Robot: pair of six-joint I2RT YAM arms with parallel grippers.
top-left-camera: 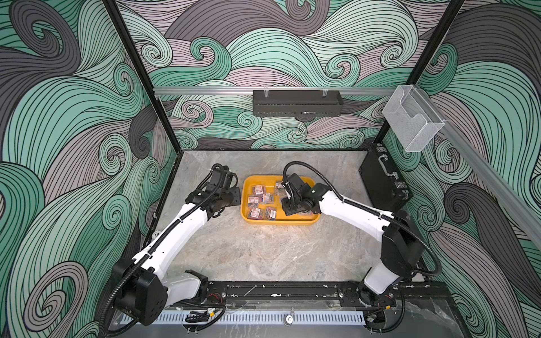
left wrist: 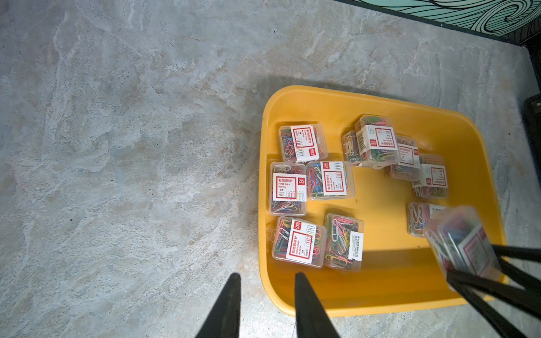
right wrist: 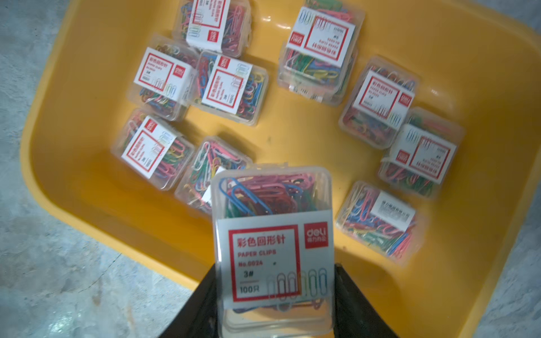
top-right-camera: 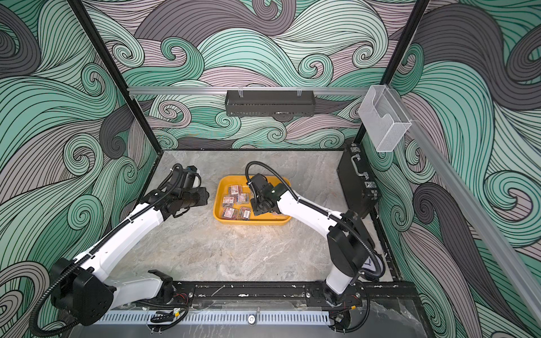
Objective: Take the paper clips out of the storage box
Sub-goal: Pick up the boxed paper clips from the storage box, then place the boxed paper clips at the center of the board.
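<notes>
The yellow storage box [top-left-camera: 278, 221] [top-right-camera: 251, 221] sits mid-table in both top views. Several clear boxes of paper clips [top-left-camera: 257, 189] [left wrist: 288, 188] [right wrist: 231, 87] lie scattered inside it. My right gripper [right wrist: 276, 266] is shut on one box of paper clips [right wrist: 273, 248], label up, lifted a little above the tray's near right part. The left wrist view shows this held box [left wrist: 459, 234] blurred. My left gripper [left wrist: 268, 275] [top-left-camera: 234, 196] hovers at the tray's left rim [left wrist: 263, 175]. It is open and empty, with one finger over the rim and the other over the table.
A black briefcase [top-left-camera: 383, 178] stands against the right wall. Above it, a clear bin [top-left-camera: 409, 123] hangs on the rail. A black rack [top-left-camera: 297, 103] hangs on the back rail. Bare marble table [top-left-camera: 263, 254] lies in front of the tray.
</notes>
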